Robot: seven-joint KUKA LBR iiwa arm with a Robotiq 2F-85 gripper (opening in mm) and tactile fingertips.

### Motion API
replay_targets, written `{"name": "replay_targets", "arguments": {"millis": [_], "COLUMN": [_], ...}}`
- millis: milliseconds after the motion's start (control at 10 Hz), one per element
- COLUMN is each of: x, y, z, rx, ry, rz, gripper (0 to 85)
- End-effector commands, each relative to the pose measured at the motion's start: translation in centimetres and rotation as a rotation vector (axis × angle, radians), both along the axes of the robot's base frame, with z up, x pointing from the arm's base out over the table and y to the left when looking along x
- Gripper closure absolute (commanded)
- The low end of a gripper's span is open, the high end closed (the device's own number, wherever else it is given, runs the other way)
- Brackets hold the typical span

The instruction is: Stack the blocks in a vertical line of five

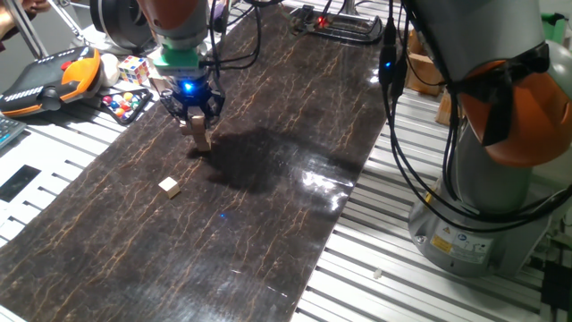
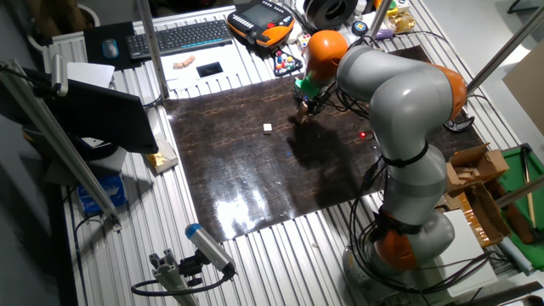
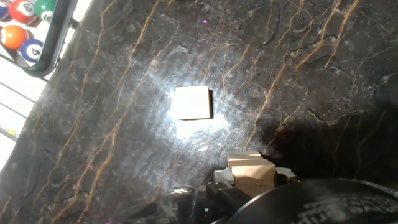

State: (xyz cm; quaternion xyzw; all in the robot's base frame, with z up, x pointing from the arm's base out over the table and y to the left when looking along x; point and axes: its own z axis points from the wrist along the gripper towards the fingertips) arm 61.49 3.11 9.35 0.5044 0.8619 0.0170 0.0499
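The end effector (image 1: 197,119) grips one small tan block (image 1: 196,119) just above a short stack of blocks (image 1: 203,139) on the dark worktop (image 1: 268,206). A loose block (image 1: 169,186) lies nearer and to the left. These plain pale wooden cubes look light, stiff and smooth-faced, best pinched on two opposite flat sides.

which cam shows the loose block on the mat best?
One fixed view: the loose block sits unobstructed on the dark mat, clear of the gripper. The other fixed view shows only a tiny speck. The hand view's glare-lit block is the same one.
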Motion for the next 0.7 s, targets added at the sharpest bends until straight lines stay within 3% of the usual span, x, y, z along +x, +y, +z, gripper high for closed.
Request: {"name": "replay_targets", "arguments": {"millis": [0, 500, 600], "x": [0.01, 0.06, 0.06], "y": [-0.02, -0.04, -0.05], "z": [0.01, 0.02, 0.01], "rx": [-0.001, -0.001, -0.001], "ry": [-0.002, -0.005, -0.005], "rz": [-0.005, -0.033, -0.034], "gripper": [62.0, 59.7, 55.3]}}
